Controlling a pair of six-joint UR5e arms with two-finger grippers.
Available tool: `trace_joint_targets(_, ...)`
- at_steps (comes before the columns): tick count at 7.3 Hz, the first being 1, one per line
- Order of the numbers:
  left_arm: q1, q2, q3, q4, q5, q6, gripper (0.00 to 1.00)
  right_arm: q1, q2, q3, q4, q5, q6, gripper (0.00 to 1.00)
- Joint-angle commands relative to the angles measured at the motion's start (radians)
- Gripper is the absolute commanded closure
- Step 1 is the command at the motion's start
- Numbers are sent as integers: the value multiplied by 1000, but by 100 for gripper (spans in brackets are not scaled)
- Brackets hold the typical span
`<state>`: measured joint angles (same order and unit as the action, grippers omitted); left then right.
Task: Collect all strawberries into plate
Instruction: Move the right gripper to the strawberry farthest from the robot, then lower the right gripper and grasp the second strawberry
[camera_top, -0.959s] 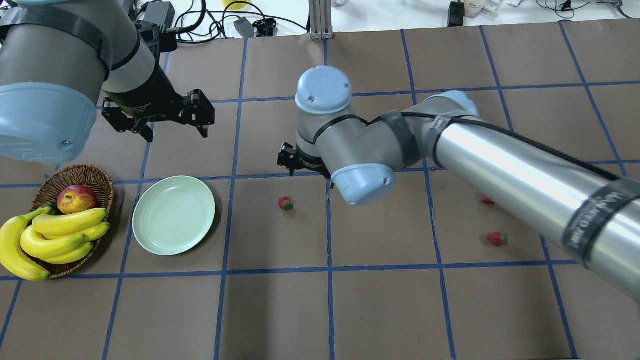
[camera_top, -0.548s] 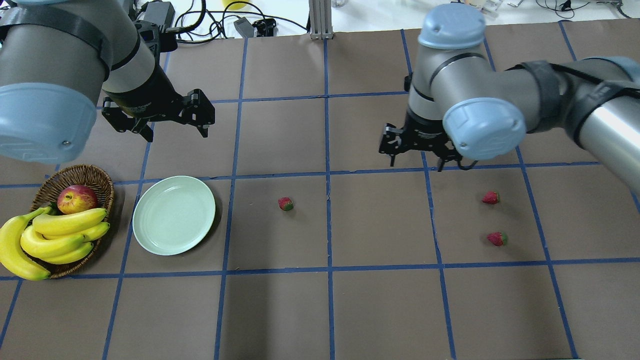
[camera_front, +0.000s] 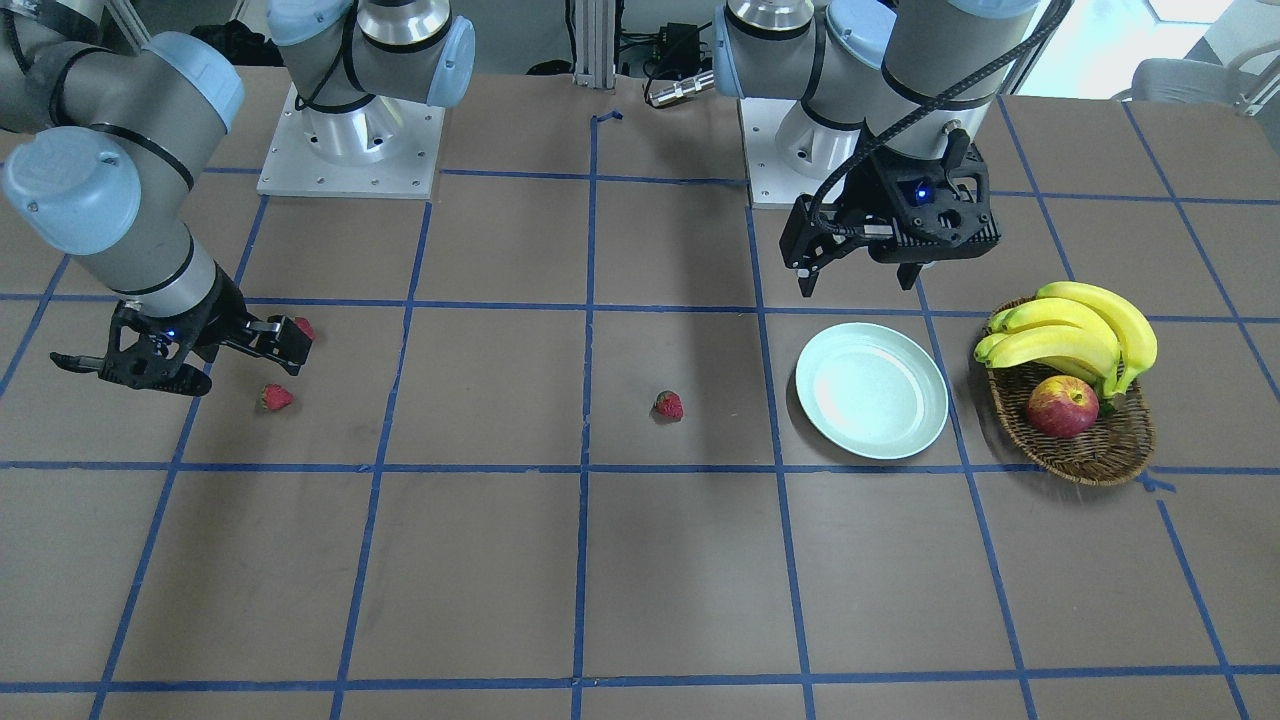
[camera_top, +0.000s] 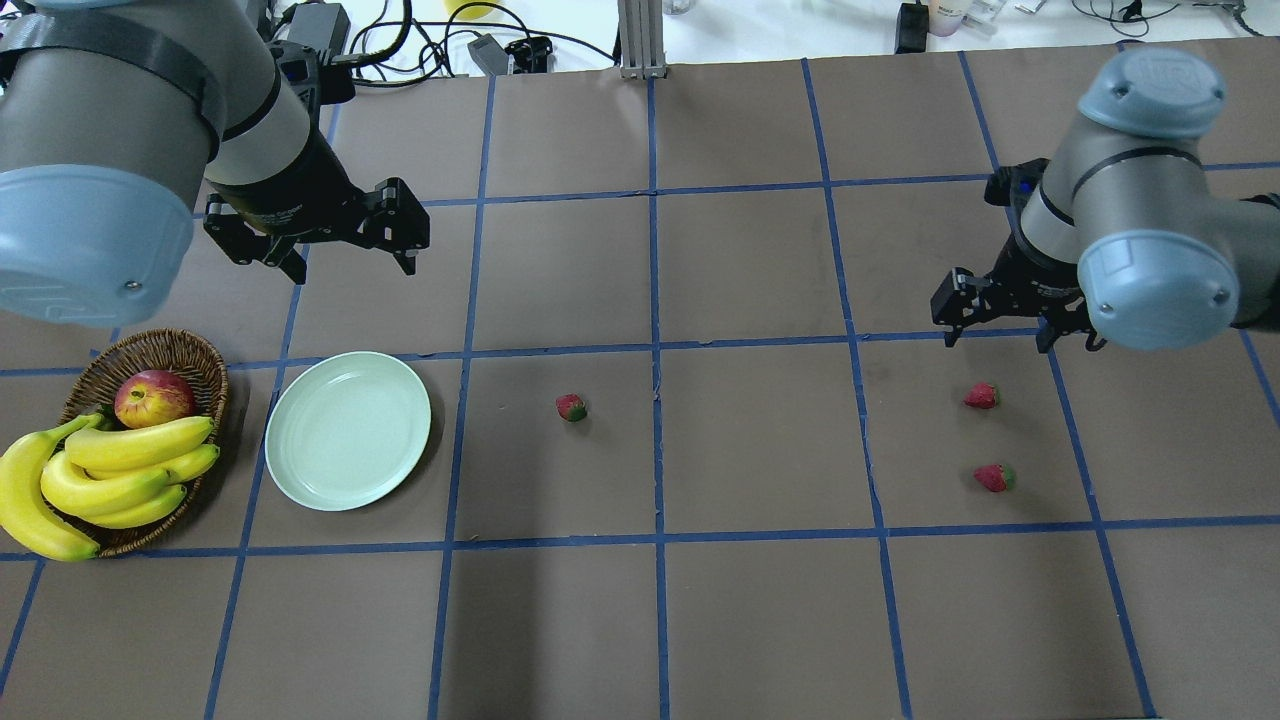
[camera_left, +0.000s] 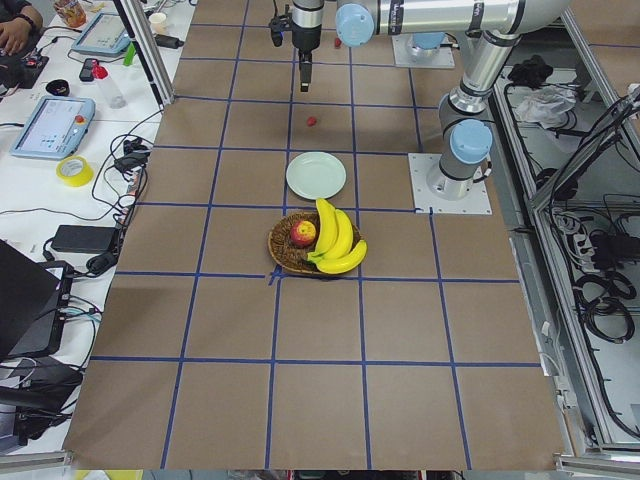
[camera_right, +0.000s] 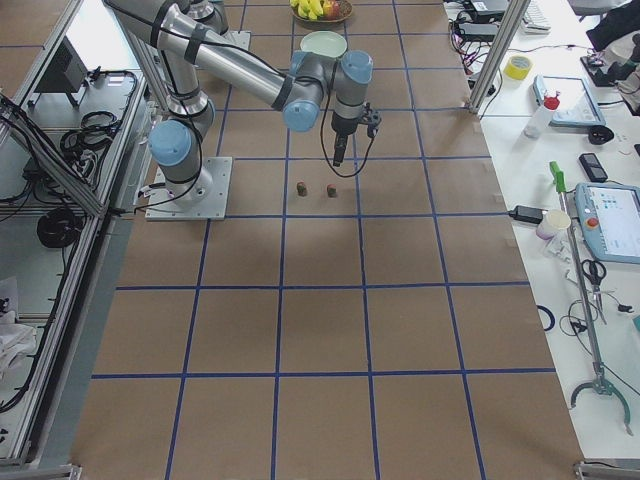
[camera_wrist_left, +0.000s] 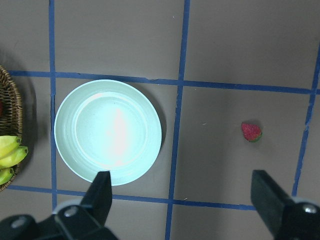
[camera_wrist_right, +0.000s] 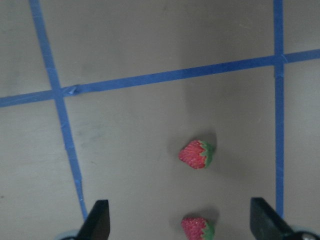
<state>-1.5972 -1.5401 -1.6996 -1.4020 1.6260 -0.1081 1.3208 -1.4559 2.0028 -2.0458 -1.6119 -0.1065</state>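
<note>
Near two strawberries (camera_top: 981, 396), right gripper (camera_top: 997, 340) hangs open

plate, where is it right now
In the overhead view the plate lies on the left, empty, between the wicker basket and the nearest strawberry.

Right gripper (camera_right: 336, 156) hanging near two strawberries (camera_right: 329, 190) on the table (camera_right: 400, 300), plate (camera_right: 323, 44) and fruit basket (camera_right: 321, 12) far beyond

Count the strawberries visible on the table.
3. The lone strawberry lies near the plate; in the overhead view, the upper strawberry and the lower strawberry lie together by the right tool. None looks hidden.
</note>
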Motion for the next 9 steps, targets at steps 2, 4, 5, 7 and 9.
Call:
trace_joint_targets(2,0,0,0,0,0,1,0,-57,86,207,-380,44,-85,0)
trace_joint_targets(4,0,0,0,0,-1,1,0,-58,94,205,-431,113,-117,1)
trace_joint_targets(5,0,0,0,0,0,1,0,-58,94,211,-438,104,-142,4)
trace_joint_targets(7,0,0,0,0,0,1,0,-58,98,211,-427,66,-162,8)
trace_joint_targets(9,0,0,0,0,-1,-1,0,-58,101,209,-387,30,-170,14)
